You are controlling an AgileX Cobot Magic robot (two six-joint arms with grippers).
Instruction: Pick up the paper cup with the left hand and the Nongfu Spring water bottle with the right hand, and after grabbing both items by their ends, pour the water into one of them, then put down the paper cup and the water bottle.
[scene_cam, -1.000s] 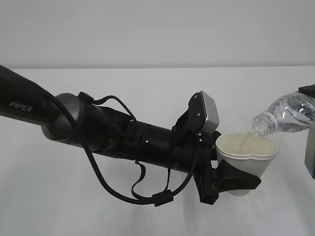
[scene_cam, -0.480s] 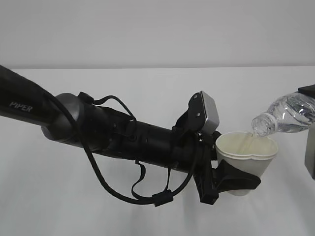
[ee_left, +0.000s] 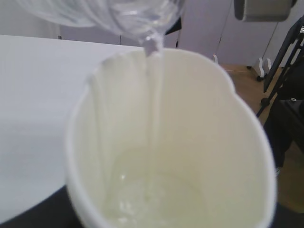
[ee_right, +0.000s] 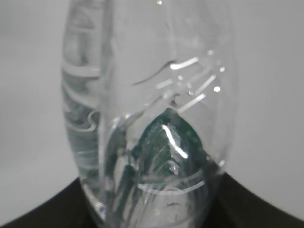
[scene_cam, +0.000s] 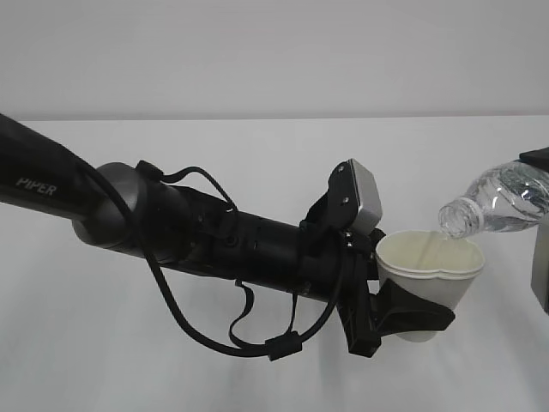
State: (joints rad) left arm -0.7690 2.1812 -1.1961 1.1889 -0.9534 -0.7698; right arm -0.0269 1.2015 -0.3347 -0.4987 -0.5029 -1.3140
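Left gripper (scene_cam: 410, 316) clamped round paper cup (scene_cam: 429, 279), rim squeezed out of round, held above surface (scene_cam: 257, 172). Right gripper grips bottle (scene_cam: 497, 202) base; neck at cup's 1 o'clock, water (ee_left: 153, 118) streaming. Risk: stream overshoots dented rim, spills.

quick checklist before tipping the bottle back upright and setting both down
1. Left hand grips paper cup: ok, though the rim is squeezed out of round.
2. Nongfu Spring water bottle neck over the cup mouth: ok.
3. Water lands inside the cup: ok, a thin stream.
4. Cup level below the rim: ok, only the bottom is filled.
5. Right hand grip on the bottle: ok.
6. Spill on table: none seen, ok.
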